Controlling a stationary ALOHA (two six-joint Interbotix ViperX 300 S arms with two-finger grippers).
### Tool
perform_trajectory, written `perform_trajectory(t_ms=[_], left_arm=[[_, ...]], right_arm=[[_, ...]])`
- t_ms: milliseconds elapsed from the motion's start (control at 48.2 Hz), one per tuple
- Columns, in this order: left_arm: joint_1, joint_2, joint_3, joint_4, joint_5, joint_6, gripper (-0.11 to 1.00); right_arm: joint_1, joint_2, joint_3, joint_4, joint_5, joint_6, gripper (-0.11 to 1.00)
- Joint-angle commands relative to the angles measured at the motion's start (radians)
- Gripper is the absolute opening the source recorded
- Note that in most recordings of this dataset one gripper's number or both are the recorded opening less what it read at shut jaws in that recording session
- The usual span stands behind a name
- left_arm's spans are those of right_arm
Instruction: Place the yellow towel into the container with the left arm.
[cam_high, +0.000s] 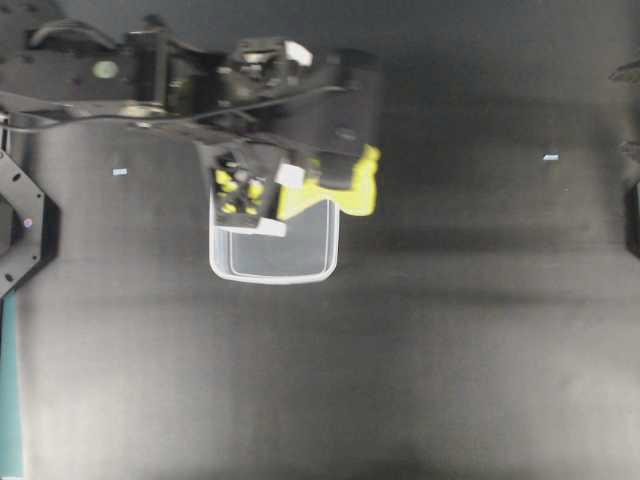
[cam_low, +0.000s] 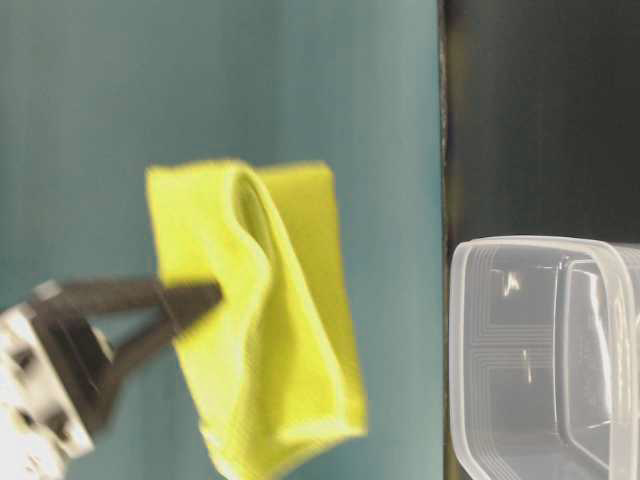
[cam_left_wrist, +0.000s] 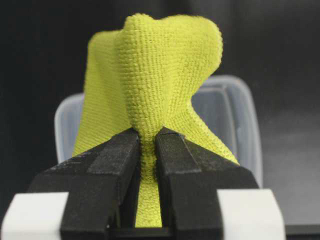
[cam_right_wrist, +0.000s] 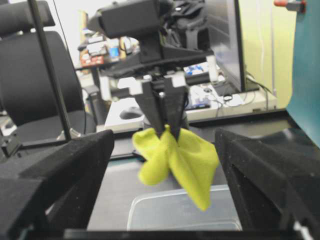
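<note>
My left gripper (cam_high: 343, 180) is shut on the yellow towel (cam_high: 352, 196) and holds it in the air. The jaws pinch a bunched fold of it in the left wrist view (cam_left_wrist: 148, 132). The towel (cam_left_wrist: 160, 65) hangs crumpled, not folded flat. The clear container (cam_high: 275, 262) stands on the black table just below. The towel is over its upper right corner in the overhead view. In the right wrist view the towel's low tip (cam_right_wrist: 202, 200) hangs just over the container's far rim (cam_right_wrist: 150, 199). My right gripper (cam_right_wrist: 165, 136) is open and empty, facing them from a distance.
The black table (cam_high: 450, 350) spreads around the container. A teal wall (cam_low: 100, 100) stands behind the towel in the table-level view. A desk, a chair and clutter lie beyond the table's far edge (cam_right_wrist: 240, 117).
</note>
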Motion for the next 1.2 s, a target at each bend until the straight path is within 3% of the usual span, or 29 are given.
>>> perform_trajectory(t_ms=[0, 1184], left_arm=[[0.000, -0.058, 0.051, 0.003, -0.037, 0.000, 0.07], [-0.002, 0.000, 0.149, 0.003, -0.051, -0.005, 0.09]], right_arm=[[0.000, 0.006, -0.020, 0.003, -0.009, -0.002, 0.79], [0.000, 0.006, -0.014, 0.003, -0.009, -0.002, 0.78]])
